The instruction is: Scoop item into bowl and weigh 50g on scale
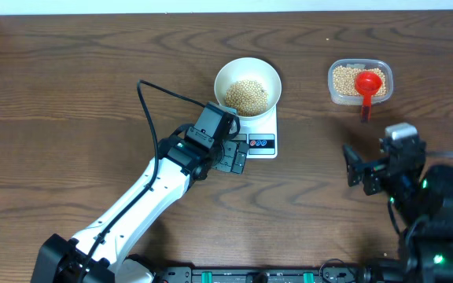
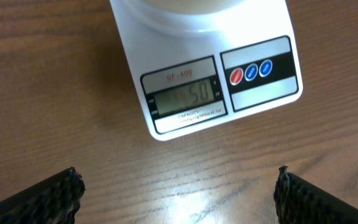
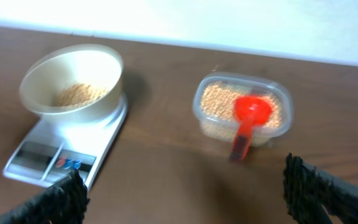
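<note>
Black ribbed left fingers [image 2: 36,199] stand spread wide at the bottom corners of the left wrist view. They are empty and hover over the bare dark brown wooden surface [image 2: 55,74], just short of the small white rectangular digital scale [image 2: 166,56]. Its grey display [image 2: 185,96] reads 50, beside one red and two blue round buttons [image 2: 251,73]. From overhead, the left arm [image 1: 144,196], white-shelled with a black wrist, reaches diagonally from the near left edge up to the scale's display end, its tip close to the scale but not touching it. A round plain white bowl [image 1: 220,79] sits on the scale's platform and holds a heap of small round beige-tan beans [image 1: 247,96]. The right fingers [image 3: 334,199] are likewise spread wide and empty. The black right arm [image 1: 435,196] is folded near the right front edge, well apart from the scale. Beyond it, a clear rounded-rectangular plastic tub [image 1: 331,85] holds more beans, with a red plastic scoop [image 1: 369,82] lying in them, its handle over the near rim.
</note>
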